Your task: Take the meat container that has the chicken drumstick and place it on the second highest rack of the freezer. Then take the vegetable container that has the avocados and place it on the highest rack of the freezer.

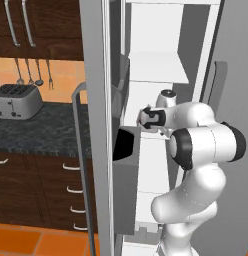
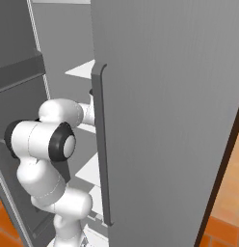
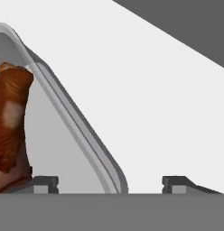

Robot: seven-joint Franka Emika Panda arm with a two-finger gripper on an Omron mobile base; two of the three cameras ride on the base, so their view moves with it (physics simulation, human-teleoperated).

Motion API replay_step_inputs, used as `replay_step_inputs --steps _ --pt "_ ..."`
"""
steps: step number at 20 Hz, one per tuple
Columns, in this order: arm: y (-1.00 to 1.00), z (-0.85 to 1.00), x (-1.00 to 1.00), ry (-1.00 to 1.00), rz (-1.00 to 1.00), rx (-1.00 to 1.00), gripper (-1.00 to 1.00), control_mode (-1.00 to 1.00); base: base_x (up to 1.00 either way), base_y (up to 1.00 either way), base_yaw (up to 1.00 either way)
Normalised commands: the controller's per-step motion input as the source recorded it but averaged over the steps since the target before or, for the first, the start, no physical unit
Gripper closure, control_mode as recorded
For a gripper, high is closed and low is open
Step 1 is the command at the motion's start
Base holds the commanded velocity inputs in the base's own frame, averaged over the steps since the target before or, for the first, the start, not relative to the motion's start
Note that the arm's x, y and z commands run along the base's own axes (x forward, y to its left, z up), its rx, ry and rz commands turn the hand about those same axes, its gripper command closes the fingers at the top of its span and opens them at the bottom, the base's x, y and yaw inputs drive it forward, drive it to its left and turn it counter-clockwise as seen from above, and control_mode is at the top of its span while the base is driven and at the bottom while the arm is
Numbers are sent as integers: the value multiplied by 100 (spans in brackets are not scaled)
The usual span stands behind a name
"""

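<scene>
Grey tray (image 3: 64,149) with drumstick (image 3: 12,126) sits on white freezer shelf (image 3: 145,90); fingers (image 3: 107,184) spread wide astride tray rim, gripping nothing. Best back straight out level, clear of rim, avoid nudging tray

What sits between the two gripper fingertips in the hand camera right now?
In the hand view, the meat container's rim corner and bare white freezer shelf lie between the fingertips; the chicken drumstick sits left.
</scene>
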Motion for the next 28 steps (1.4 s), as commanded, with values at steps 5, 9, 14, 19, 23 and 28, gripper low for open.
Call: replay_step_inputs --steps 5,9,14,19,23,28 --pt "-1 16 -23 0 0 0 -100 -100 0 0 0" --pt "0 3 -52 0 3 0 -100 -100 0 0 0" --pt "14 28 -38 0 0 -1 -100 -100 0 0 0" --pt "2 46 -11 -2 0 0 -100 -100 0 0 0" --pt "0 26 -86 0 13 -2 -100 -100 0 0 0" --pt "-1 27 -87 1 26 -4 -100 -100 0 0 0"
